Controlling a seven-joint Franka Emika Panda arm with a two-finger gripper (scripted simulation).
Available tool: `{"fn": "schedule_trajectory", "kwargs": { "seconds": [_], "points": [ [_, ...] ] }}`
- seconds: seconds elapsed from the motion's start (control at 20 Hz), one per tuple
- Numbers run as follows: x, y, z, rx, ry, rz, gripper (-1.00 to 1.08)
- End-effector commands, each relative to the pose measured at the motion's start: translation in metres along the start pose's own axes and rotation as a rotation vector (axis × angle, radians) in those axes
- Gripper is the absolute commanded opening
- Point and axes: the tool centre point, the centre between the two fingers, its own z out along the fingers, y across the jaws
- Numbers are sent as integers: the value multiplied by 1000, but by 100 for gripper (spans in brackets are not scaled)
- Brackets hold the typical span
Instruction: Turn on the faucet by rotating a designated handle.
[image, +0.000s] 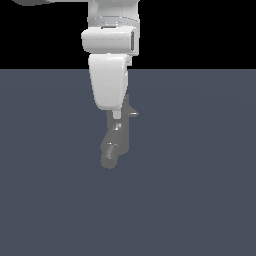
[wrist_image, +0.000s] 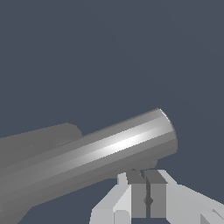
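Nearest in the exterior view, the bent round spout of the faucet angles down and toward the viewer, ending low on the flat blue-grey floor. Above the spout rises the faucet's dull grey upright body, standing about mid-scene. A short grey stub, the handle, pokes out sideways from the faucet's upper part toward the exterior view's right; only its tip shows, the remainder being hidden behind the arm.

Just in front of and above the faucet's top hangs the white gripper, pointing straight down, its tip at the height of the handle and just beside it on the exterior view's left. Whether the two touch cannot be told.

Seen from the wrist, the fingers are drawn together with barely a slit between their grey pads, and nothing sits between them. A thick shiny grey cylinder of the faucet crosses close beyond the fingertips.

Farthest back, the white arm climbs out of frame against black.
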Motion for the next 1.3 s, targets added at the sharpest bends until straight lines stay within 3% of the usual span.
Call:
{"fn": "schedule_trajectory", "kwargs": {
  "seconds": [0.0, 0.15, 0.2, 0.25, 1.25],
  "points": [
    [25, 0, 0, -1, 0, 23, -100],
    [42, 0, 0, -1, 0, 24, -100],
    [42, 0, 0, -1, 0, 24, -100],
    [25, -1, 0, 0, 0, -2, -100],
    [91, -59, 0, -1, 1, 17, -100]
  ]
}}
